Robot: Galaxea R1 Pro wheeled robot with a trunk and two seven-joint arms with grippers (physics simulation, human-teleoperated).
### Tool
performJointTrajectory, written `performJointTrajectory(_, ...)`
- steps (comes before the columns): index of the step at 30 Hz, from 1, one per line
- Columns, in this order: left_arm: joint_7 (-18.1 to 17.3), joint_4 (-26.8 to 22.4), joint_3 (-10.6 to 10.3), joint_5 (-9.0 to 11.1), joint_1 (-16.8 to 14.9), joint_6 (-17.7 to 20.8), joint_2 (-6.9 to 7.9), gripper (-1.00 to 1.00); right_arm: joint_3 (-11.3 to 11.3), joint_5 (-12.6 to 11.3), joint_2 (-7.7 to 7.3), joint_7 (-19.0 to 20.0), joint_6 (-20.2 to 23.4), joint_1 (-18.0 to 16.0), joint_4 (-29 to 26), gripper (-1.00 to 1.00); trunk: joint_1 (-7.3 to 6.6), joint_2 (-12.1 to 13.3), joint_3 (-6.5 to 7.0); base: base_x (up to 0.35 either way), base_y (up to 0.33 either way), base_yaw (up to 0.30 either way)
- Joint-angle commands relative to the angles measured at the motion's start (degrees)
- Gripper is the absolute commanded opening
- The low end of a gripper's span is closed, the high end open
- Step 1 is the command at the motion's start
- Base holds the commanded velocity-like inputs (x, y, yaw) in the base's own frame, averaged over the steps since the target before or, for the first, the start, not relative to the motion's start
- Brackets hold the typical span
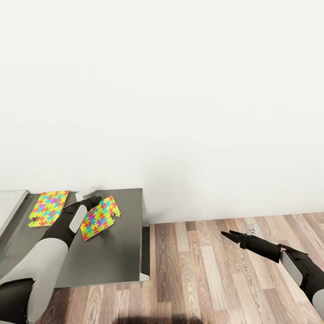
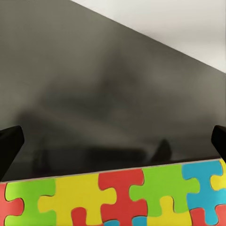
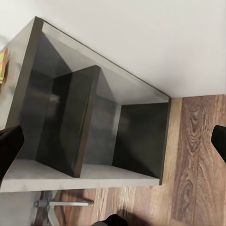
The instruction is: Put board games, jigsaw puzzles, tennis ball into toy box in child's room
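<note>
Puzzles are both out of the box: one (image 1: 48,207) lies on the dark tabletop (image 1: 112,252), the other (image 1: 101,217) tilts at the left pincer (image 1: 92,201), grip unclear, while the right pincer (image 1: 229,234) hangs open over the floor.

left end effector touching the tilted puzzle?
Cannot tell. Head view: left end effector overlaps the tilted jigsaw puzzle, hiding any contact. Left wrist view shows the puzzle below the fingertips.
</note>
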Motion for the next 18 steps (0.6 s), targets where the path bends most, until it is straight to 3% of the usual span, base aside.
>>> performJointTrajectory(1,0.3,-0.2,0.0,0.6,0.0,0.3,0.0,1.0,0.1,-0.5,-0.04,0.1,0.6,0.0,0.0,1.0,0.03,-0.1,-0.18,0.0,0.0,0.0)
performJointTrajectory(18,0.4,-0.3,0.1,0.6,0.0,0.3,0.09,1.0,0.1,-0.5,-0.04,0.1,0.5,0.0,0.0,1.0,0.03,-0.1,-1.07,0.0,0.0,0.0)
